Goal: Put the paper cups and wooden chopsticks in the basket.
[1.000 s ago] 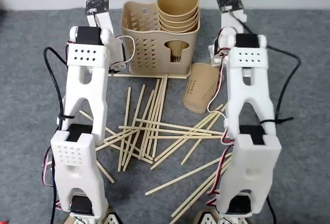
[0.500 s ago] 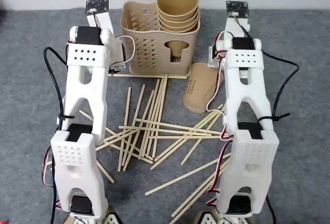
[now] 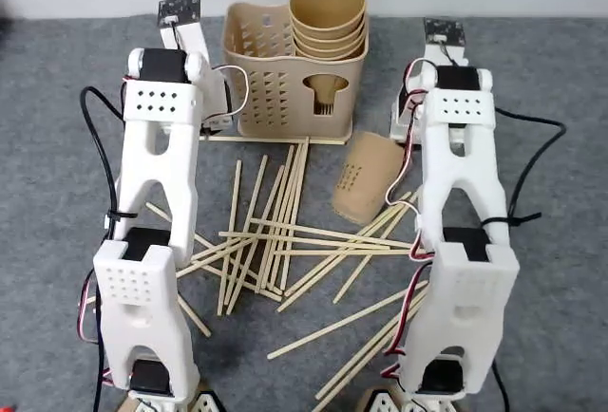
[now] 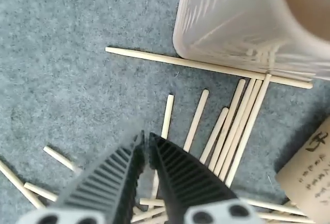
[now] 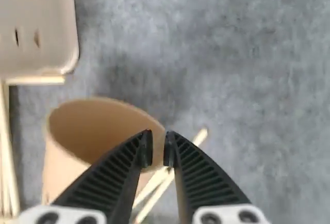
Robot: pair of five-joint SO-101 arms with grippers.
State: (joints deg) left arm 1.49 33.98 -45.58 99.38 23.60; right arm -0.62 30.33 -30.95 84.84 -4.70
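Note:
A beige slotted basket [image 3: 285, 80] stands at the back with a stack of paper cups [image 3: 328, 13] inside it. One more paper cup [image 3: 366, 177] lies on its side to the basket's right. In the right wrist view my right gripper [image 5: 156, 142] is shut at the rim of this paper cup [image 5: 87, 141]. Several wooden chopsticks [image 3: 285, 232] lie scattered on the grey mat in front of the basket. My left gripper [image 4: 145, 141] is shut and empty, hovering over chopsticks [image 4: 196, 121] near the basket [image 4: 242, 22].
One chopstick [image 4: 206, 66] lies right along the basket's foot. The left arm [image 3: 161, 146] and the right arm [image 3: 461, 146] flank the pile. Cables trail beside both arms. Bare grey mat [image 3: 57, 146] lies to the outer left and right.
The right arm moved down and nearer, and the lying cup turned and slid a little toward the near side. The left arm stayed still.

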